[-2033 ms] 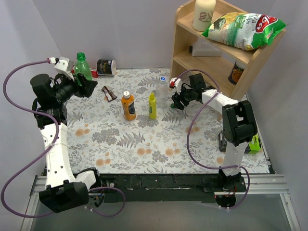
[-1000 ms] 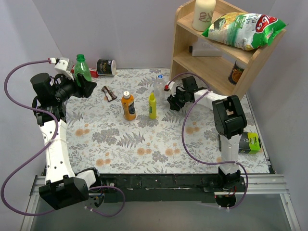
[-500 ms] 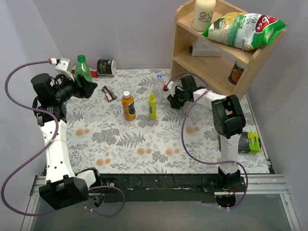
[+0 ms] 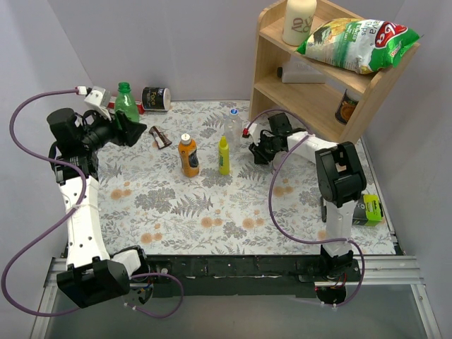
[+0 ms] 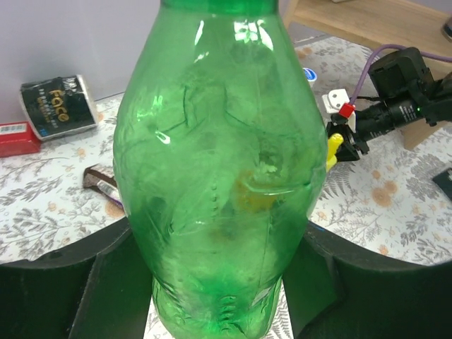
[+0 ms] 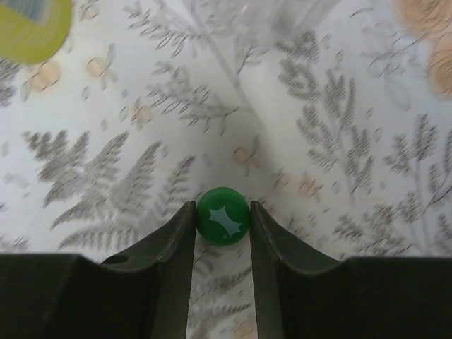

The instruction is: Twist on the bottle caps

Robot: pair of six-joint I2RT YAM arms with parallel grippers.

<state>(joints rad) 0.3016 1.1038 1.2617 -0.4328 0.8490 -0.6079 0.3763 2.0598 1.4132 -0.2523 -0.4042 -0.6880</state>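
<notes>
In the right wrist view a small green cap (image 6: pixel 222 216) lies on the fern-patterned cloth, and my right gripper (image 6: pixel 222 220) is shut on it, one finger pressing each side. From the top view that gripper (image 4: pixel 257 153) sits low on the cloth just right of the clear bottle (image 4: pixel 232 127), which has a blue cap (image 4: pixel 234 111) on top. The orange bottle (image 4: pixel 188 158) wears a white cap (image 4: pixel 186 138). My left gripper (image 5: pixel 222 282) is shut on the green bottle (image 5: pixel 219 162), holding it off the table at the back left (image 4: pixel 127 103); its mouth is cut off in the left wrist view.
A slim yellow bottle (image 4: pixel 224 156) stands between the orange and clear bottles. A wooden shelf (image 4: pixel 321 106) with a chips bag (image 4: pixel 357 42) and a cream jar (image 4: pixel 299 21) fills the back right. A dark can (image 4: pixel 156 99) and a wrapper (image 4: pixel 160 136) lie at the back left.
My right gripper's fingers have closed onto the green cap on the cloth. The left arm has shifted the green bottle slightly to the right.
</notes>
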